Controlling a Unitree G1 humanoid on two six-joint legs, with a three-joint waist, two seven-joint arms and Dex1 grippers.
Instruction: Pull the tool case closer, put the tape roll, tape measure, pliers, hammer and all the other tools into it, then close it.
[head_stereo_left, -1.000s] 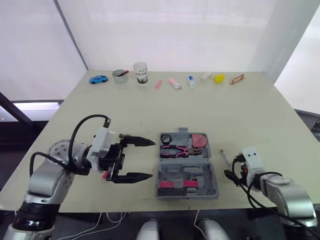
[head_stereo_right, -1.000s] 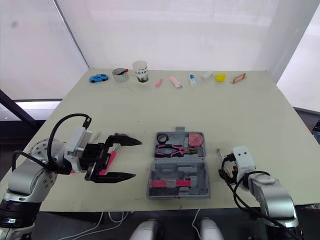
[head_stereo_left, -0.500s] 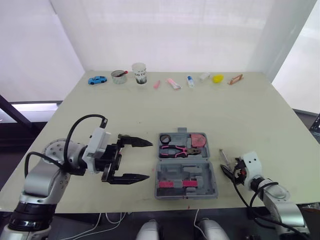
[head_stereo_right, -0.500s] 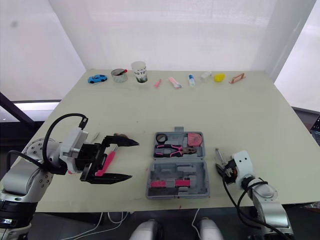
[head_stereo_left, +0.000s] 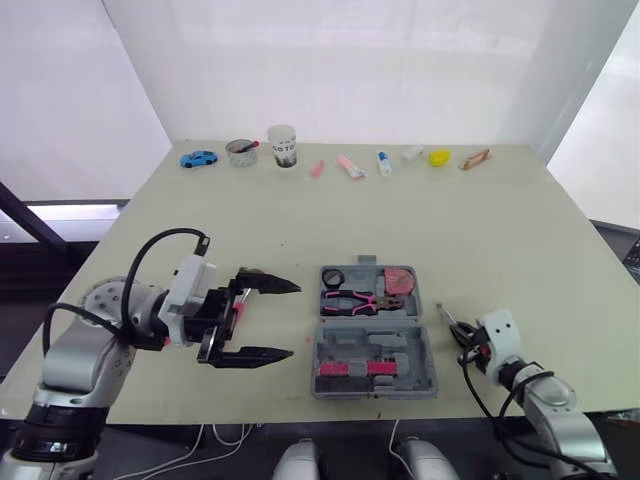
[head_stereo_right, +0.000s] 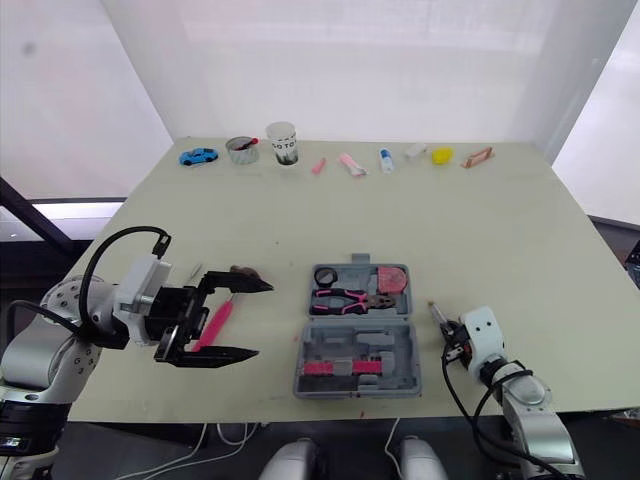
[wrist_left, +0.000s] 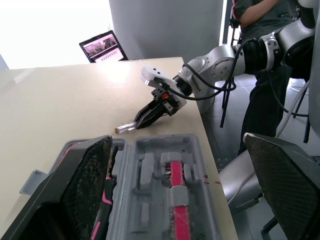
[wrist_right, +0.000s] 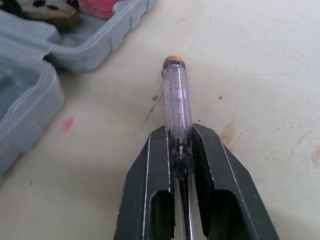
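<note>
The grey tool case (head_stereo_left: 402, 352) lies open near the table's front edge. Its far half holds a black tape roll (head_stereo_left: 332, 277), pink pliers (head_stereo_left: 350, 300) and a pink tape measure (head_stereo_left: 399, 280). Right of the case, my right gripper (wrist_right: 178, 130) is shut on a clear-handled screwdriver (wrist_right: 175, 95) that lies on the table with its orange cap pointing away. Left of the case, my left gripper (head_stereo_left: 294, 320) hangs wide open, holding nothing. A pink-handled tool (head_stereo_right: 217, 322) lies on the table under it, partly hidden.
A row of small items runs along the far edge: a blue toy car (head_stereo_left: 197, 158), a tin (head_stereo_left: 240, 152), a paper cup (head_stereo_left: 283, 145), pink pieces, a small bottle (head_stereo_left: 383, 163), a yellow object (head_stereo_left: 438, 157). A person (wrist_left: 265, 75) stands beyond the table's right side.
My right gripper has shut on the clear screwdriver and the arm has drawn back a little toward the front edge. The left gripper stays open, almost unmoved.
</note>
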